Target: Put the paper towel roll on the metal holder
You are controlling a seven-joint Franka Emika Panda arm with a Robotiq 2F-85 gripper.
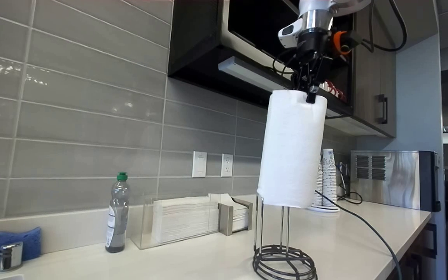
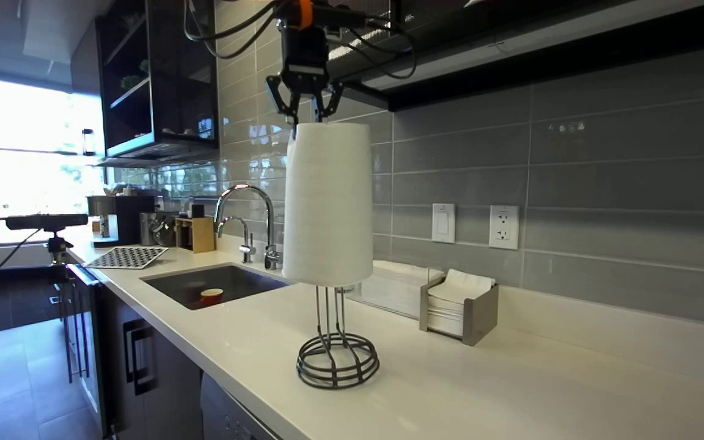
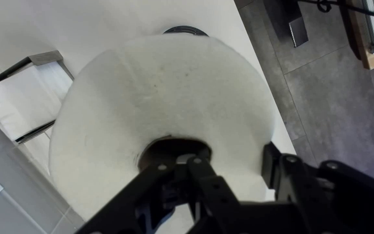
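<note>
Paper towel roll (image 1: 292, 149): in an exterior view, near upright but tilted, top end right, foot left; raised off the counter (image 2: 511, 391), lower end above the ring base of the metal holder (image 2: 338, 368).
Facing: top face and dark core hole (image 3: 174, 148) turned up to the wrist camera.
Rods (image 1: 261, 225): thin, upright, showing below the roll in both exterior views; upper parts hidden by it. Cannot tell whether they run inside the core.
Gripper (image 3: 228, 161): jaws parted by the roll's paper wall, clamped on it at the top rim; one finger down in the core hole, the other against the outer side.
Overhead: dark cabinet (image 1: 195, 50) behind the gripper.
Wall side: napkin caddy (image 1: 226, 219) at the end of a clear tray (image 1: 142, 235) of folded white paper (image 1: 185, 219), both left of the holder and apart from it.
Farther left: green-capped bottle (image 1: 118, 221), then blue sponge (image 1: 8, 247).
Right: stacked cups (image 1: 329, 175), partly behind the roll; dark cord (image 1: 371, 228) crossing the counter.
Sink (image 2: 248, 278): left of the roll and farther, red cup (image 2: 211, 297) inside, faucet (image 2: 245, 187) beside.
</note>
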